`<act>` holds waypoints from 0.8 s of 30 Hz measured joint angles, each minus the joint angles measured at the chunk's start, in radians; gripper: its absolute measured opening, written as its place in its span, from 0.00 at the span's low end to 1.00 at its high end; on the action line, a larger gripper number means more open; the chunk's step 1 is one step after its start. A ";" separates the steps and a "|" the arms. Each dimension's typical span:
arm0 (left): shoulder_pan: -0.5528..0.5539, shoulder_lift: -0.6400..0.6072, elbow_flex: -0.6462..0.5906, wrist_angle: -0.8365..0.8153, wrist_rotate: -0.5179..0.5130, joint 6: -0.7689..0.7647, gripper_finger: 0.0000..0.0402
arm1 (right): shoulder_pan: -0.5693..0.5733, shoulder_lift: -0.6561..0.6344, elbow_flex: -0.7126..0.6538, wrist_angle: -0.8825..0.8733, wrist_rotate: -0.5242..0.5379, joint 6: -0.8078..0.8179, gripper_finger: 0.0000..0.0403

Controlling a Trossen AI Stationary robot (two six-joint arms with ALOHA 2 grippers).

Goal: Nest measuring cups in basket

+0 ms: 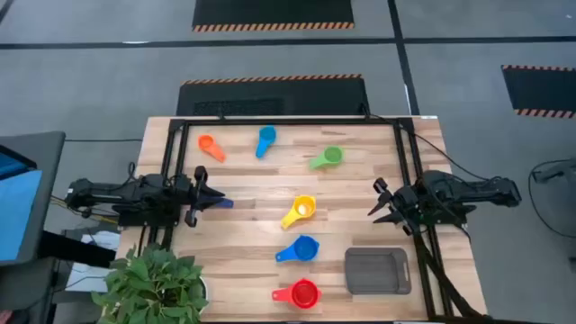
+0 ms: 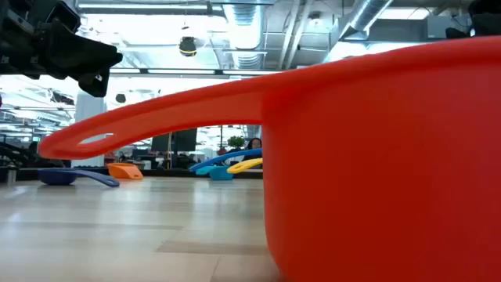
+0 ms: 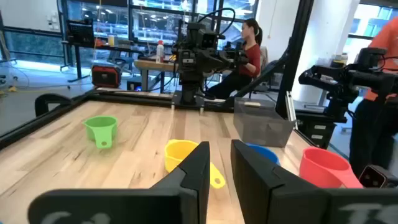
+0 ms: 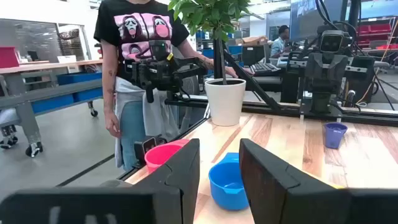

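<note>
The left gripper [image 1: 214, 200] hovered at the left side of the wooden table [image 1: 252, 229], its 2 fingers [image 3: 193, 171] parted by a narrow gap and holding nothing. The right gripper [image 1: 382, 202] hung at the table's right side, fingers [image 4: 186, 165] spread somewhat wider, also empty.

7 measuring cups lay scattered between the arms, none touched. The orange cup [image 1: 209, 146], a blue cup [image 1: 265, 139] and the green cup [image 1: 328, 157] sat in a row along the far edge. The yellow cup [image 1: 300, 211] lay near the middle, about midway between the 2 grippers. A second blue cup [image 1: 301, 248] sat nearer the front, a dark purple cup by the left gripper, and the red cup [image 1: 301, 293] lay at the front edge, filling the low view [image 2: 376, 164].

The dark grey basket [image 1: 378, 271] sat empty at the front right, just in front of the right gripper and well apart from the left one. A potted plant [image 1: 155, 283] stood at the front left corner.

A person in a black printed T-shirt [image 4: 140, 37] stood beyond the table; no lettering was readable.
</note>
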 joint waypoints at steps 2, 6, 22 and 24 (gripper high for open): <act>0.000 0.000 0.000 0.000 0.000 0.000 0.14 | 0.000 0.000 0.000 0.000 0.000 0.000 0.35; 0.000 0.000 0.000 0.000 0.000 0.000 0.14 | 0.000 0.000 0.000 0.000 0.000 0.000 0.36; 0.000 0.000 0.000 0.000 0.000 0.000 0.14 | 0.000 0.000 0.000 0.000 0.000 0.000 0.33; 0.000 0.000 0.000 0.000 0.000 0.000 0.14 | 0.000 0.000 0.000 0.000 0.000 0.000 0.33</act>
